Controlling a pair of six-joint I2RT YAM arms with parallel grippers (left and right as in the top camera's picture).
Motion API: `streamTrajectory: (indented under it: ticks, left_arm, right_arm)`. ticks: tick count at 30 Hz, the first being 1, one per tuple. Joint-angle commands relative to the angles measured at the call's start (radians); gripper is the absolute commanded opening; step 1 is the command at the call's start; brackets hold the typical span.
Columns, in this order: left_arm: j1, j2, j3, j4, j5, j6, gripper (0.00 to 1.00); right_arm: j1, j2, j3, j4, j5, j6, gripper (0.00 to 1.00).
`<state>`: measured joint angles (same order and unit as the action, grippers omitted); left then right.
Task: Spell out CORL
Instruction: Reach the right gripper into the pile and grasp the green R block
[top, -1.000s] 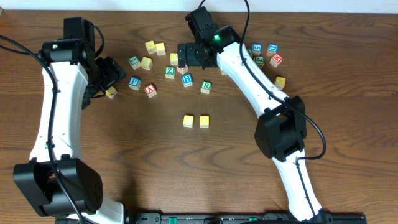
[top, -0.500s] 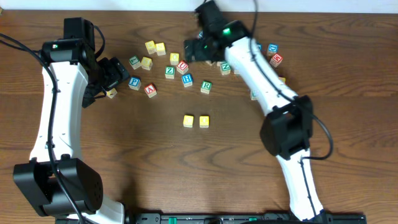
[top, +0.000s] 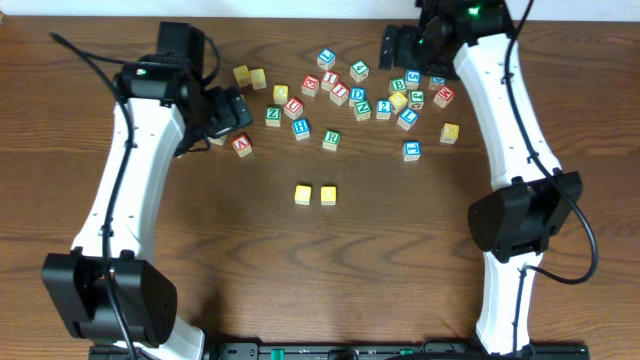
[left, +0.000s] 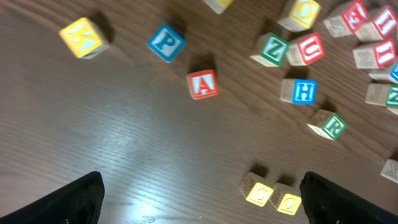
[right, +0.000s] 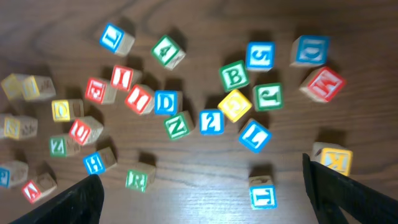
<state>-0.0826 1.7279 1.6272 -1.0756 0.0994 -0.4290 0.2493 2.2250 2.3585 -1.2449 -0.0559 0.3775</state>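
Both arms hang over the far half of the desk (top: 250, 260) with nothing in them. The left end effector (top: 228, 112) has its fingers (left: 74, 202) spread wide over bare wood, and the right end effector (top: 400, 45) is spread just as wide above the far-right scatter of blocks.

The word is half laid. The C block (top: 303, 194) and the O block (top: 328, 194) sit side by side in the middle of the desk, with a clear gap between them, nearer than everything else. The R block (top: 331, 138), green letter up, lies just beyond them, with the H block (top: 301, 128) close on its left. The L block (top: 406, 119), blue, sits further right in the crowd, hemmed in, with a blue number block (top: 383, 110) just beside it on the left.

These look like small wooden cubes: light, rigid and unlikely to break, with flat faces that should hold well in a pinch. I'd say the trouble is crowding, not weight. The R has open desk on its near and right sides, so a pinch from above across two opposite faces looks easy, provided the fingers miss the H. The L is tighter. Fingers would want to come down where gaps show, or the neighbours get shoved. A grip across corners would probably twist the cube.
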Motion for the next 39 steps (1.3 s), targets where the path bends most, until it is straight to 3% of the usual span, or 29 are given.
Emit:
streamTrajectory:
  ticks: [1,6,8,11,15,21,28,35,39]
  left_arm:
    - [-0.032,0.026,-0.008,0.012,-0.002,-0.029,0.99]
    - [-0.036,0.053,-0.008,0.011,-0.022,-0.051,0.99]
    - [-0.033,0.071,-0.008,-0.009,-0.155,-0.184,0.99]
    - [-0.029,0.074,-0.008,-0.022,-0.224,-0.269,0.99]
    - [-0.029,0.074,-0.008,-0.027,-0.238,-0.257,0.99]
    - [0.017,0.075,-0.008,-0.072,-0.353,-0.269,0.99]
    - [0.100,0.075,-0.008,-0.107,-0.351,-0.268,0.99]
    - [0.101,0.075,-0.008,-0.117,-0.412,-0.265,0.99]
    - [0.120,0.075,-0.009,-0.122,-0.400,-0.265,0.99]
  right_arm:
    - [0.048,0.005,-0.066,0.003,-0.003,-0.011,0.98]
    - [0.110,0.005,-0.198,0.059,-0.013,0.050,0.94]
    - [0.149,0.005,-0.273,0.114,-0.037,0.132,0.88]
    - [0.204,0.005,-0.382,0.228,-0.032,0.220,0.82]
    - [0.263,0.005,-0.493,0.335,-0.004,0.283,0.75]
    - [0.299,0.005,-0.564,0.393,0.046,0.321,0.72]
    - [0.302,0.019,-0.589,0.461,0.061,0.321,0.71]
    - [0.303,0.051,-0.589,0.476,0.061,0.322,0.70]
    - [0.302,0.068,-0.589,0.475,0.065,0.321,0.74]
